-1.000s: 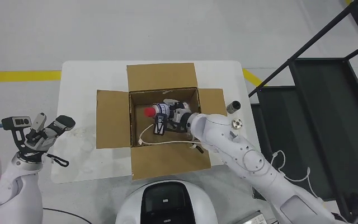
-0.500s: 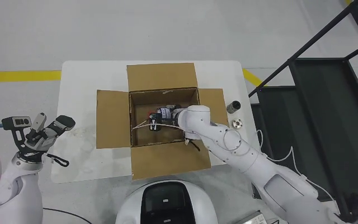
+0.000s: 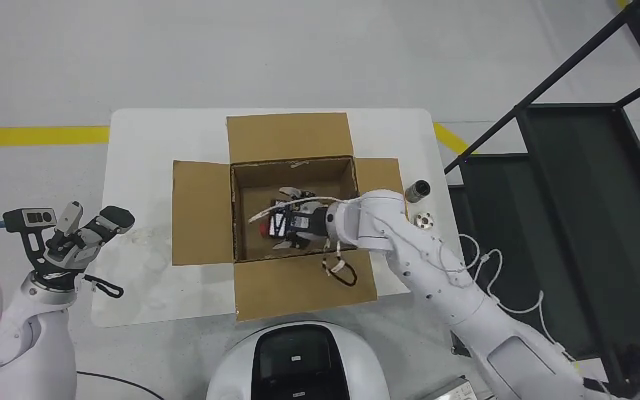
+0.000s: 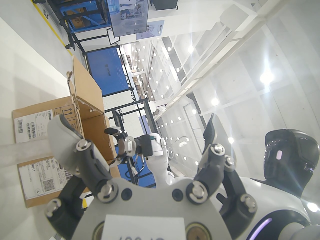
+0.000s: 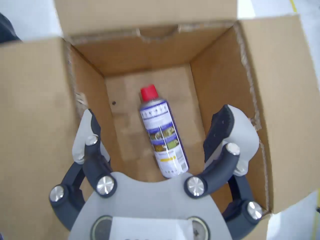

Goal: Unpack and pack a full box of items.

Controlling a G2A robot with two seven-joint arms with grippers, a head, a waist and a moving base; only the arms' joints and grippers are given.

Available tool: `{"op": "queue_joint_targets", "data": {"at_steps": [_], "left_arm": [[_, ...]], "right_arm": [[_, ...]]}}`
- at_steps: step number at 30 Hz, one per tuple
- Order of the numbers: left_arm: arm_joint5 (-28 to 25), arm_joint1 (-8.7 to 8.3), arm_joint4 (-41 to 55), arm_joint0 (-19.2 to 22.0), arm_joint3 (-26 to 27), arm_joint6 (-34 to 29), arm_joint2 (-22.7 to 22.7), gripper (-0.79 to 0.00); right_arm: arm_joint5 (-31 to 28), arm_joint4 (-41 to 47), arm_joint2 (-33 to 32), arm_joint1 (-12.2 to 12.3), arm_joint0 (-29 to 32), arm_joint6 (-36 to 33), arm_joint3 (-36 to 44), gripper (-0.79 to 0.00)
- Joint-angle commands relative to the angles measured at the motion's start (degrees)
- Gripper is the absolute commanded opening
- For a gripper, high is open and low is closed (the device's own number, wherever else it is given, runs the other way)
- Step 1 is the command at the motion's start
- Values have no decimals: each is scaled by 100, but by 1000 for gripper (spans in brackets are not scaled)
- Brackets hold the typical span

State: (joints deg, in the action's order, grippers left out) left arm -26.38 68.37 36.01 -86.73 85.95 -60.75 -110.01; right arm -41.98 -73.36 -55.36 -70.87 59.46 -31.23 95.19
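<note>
**Right end effector spread wide over the can in the box**

The right end effector (image 5: 155,116) hung inside the open brown cardboard box (image 5: 150,6), its two grey, dark-padded fingers (image 5: 221,126) set wide apart and gripping nothing. Seen from its wrist, the blue-and-white metal spray can with a red plastic cap (image 5: 162,138) lay between those fingers, with neither pad touching it. The can lay on its side on the box's flat cardboard floor, cap pointing away from the palm. It was a smooth, glossy cylinder with a printed label.

From above, the right end effector (image 3: 288,216) sat in the middle of the box (image 3: 200,225). All four flaps were folded outward and the inner rims were ragged and torn.

The left end effector (image 3: 92,220) was held off the left edge of the white bench (image 3: 150,140), well apart from the box. Its fingers (image 4: 60,128) were likewise released and held nothing.

On the bench just right of the box stood a small dark-and-silver cylinder (image 3: 417,188), with a round silvery fitting (image 3: 426,220) near it.
</note>
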Motion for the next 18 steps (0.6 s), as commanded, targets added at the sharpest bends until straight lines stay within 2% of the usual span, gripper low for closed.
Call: {"op": "queue_joint_targets", "data": {"at_steps": [1,4,10,14,18], "left_arm": [[0,0,0,0,0,0,0,0],[0,0,0,0,0,0,0,0],[0,0,0,0,0,0,0,0],[0,0,0,0,0,0,0,0],[0,0,0,0,0,0,0,0]], "right_arm": [[-10,65,-473,99,380,413,337,0],[102,49,-1294,264,1159,1007,951,0],[306,-236,-2773,485,2605,1703,1728,0],[400,-588,-3504,568,3390,2187,1869,0],[519,-974,-3993,619,3919,2667,1556,0]]}}
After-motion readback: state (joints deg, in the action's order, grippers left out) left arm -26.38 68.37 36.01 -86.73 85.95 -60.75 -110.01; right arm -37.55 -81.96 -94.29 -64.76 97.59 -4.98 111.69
